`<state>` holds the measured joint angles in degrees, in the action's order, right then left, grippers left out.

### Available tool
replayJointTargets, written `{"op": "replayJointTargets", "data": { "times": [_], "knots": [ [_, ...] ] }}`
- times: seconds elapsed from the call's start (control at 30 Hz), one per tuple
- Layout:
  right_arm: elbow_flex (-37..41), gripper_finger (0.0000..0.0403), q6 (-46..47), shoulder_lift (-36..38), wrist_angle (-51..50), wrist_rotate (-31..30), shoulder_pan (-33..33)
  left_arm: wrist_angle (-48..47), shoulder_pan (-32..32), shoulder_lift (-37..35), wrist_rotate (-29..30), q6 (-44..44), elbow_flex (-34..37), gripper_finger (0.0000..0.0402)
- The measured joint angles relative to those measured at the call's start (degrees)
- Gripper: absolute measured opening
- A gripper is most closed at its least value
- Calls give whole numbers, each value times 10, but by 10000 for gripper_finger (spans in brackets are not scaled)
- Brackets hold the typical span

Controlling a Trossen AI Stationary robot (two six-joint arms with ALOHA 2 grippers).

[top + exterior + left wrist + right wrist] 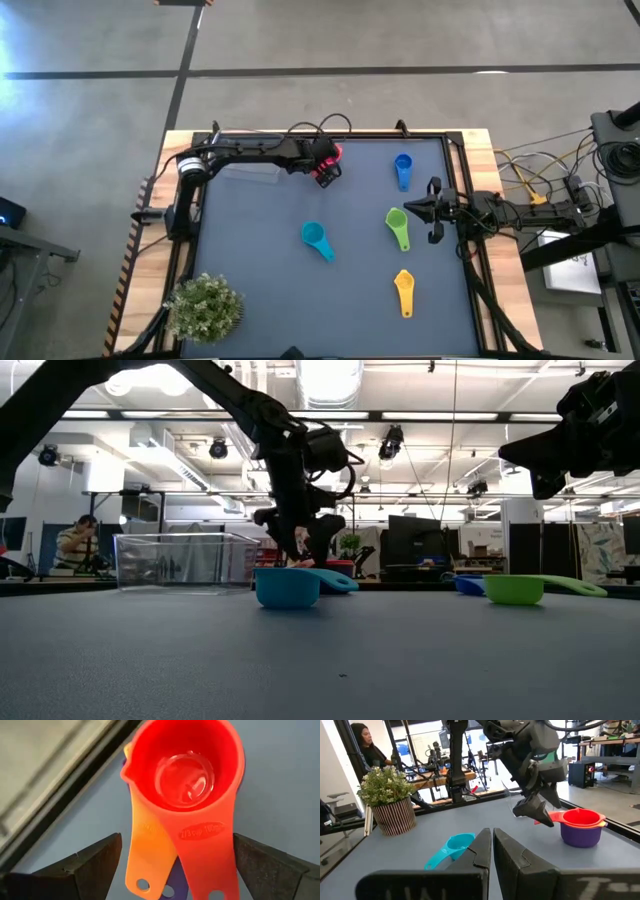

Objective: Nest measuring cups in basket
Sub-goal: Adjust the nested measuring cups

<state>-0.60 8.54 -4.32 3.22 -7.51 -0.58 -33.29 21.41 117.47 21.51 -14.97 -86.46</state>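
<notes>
A nested stack of cups, red on top with orange and purple below, stands on the mat near the far edge. My left gripper is open just above the stack's handles, one finger on each side, touching neither. The clear basket sits under the left arm. Teal, green, blue and yellow cups lie singly on the mat. My right gripper is shut and hovers beside the green cup.
A small potted plant stands at the near left corner. The mat has a raised dark frame along the far edge. Cables hang off the table's right side. A person sits in the room beyond the table.
</notes>
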Motion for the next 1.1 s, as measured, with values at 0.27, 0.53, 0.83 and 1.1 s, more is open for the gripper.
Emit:
{"op": "replayJointTargets", "data": {
  "times": [0.27,0.53,0.83,1.1],
  "knots": [
    [0,9,0,0,0,0,0,0,31,2,-60,47,0,349],
    [0,9,0,0,0,0,0,-3,46,2,-94,72,0,319],
    [0,9,0,0,0,0,0,-8,46,2,-98,85,0,218],
    [0,9,0,0,0,0,0,-8,46,2,-106,85,0,131]
  ]
}}
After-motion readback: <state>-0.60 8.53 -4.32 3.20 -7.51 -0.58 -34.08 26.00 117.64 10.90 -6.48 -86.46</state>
